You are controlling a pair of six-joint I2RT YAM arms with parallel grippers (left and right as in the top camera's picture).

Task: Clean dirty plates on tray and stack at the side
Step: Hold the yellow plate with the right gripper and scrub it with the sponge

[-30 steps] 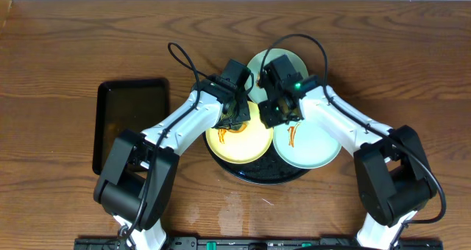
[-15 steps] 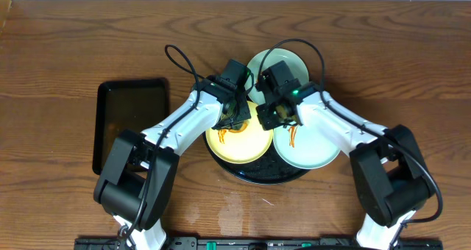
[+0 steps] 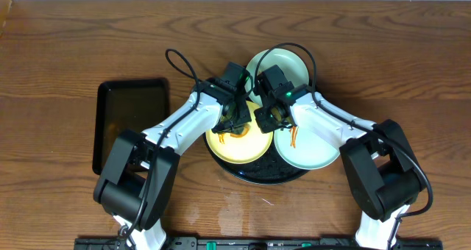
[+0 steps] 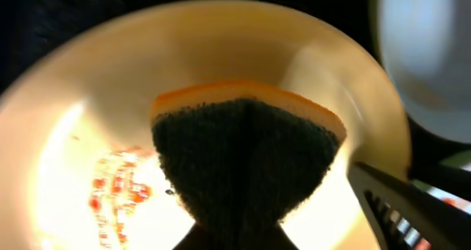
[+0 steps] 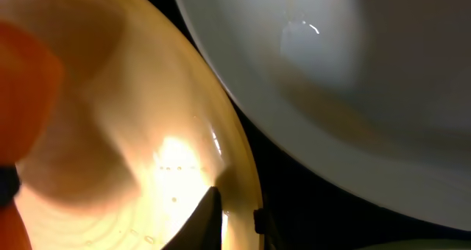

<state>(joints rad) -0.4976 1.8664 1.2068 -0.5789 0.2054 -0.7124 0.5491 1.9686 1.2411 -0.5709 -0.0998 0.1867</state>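
The glossy black round tray (image 3: 265, 178) holds three plates. The pale yellow plate (image 3: 235, 145) is at the front left and has an orange smear (image 4: 118, 187). One mint-green plate (image 3: 316, 148) with an orange smear is at the front right, and another mint-green plate (image 3: 285, 60) is at the back. My left gripper (image 3: 237, 118) is shut on an orange sponge with a dark scrub face (image 4: 246, 154), pressed onto the yellow plate (image 4: 81, 125). My right gripper (image 5: 235, 206) pinches the yellow plate's right rim (image 5: 243, 162), one finger inside and one outside.
A smaller rectangular black tray (image 3: 131, 121) lies on the wood tabletop (image 3: 383, 51) left of the round tray. The front-right mint plate (image 5: 353, 81) sits close beside the yellow plate's rim. Both arms' cables arch over the back of the tray.
My right gripper has moved down to the yellow plate's right rim. The left gripper with the sponge has barely shifted.
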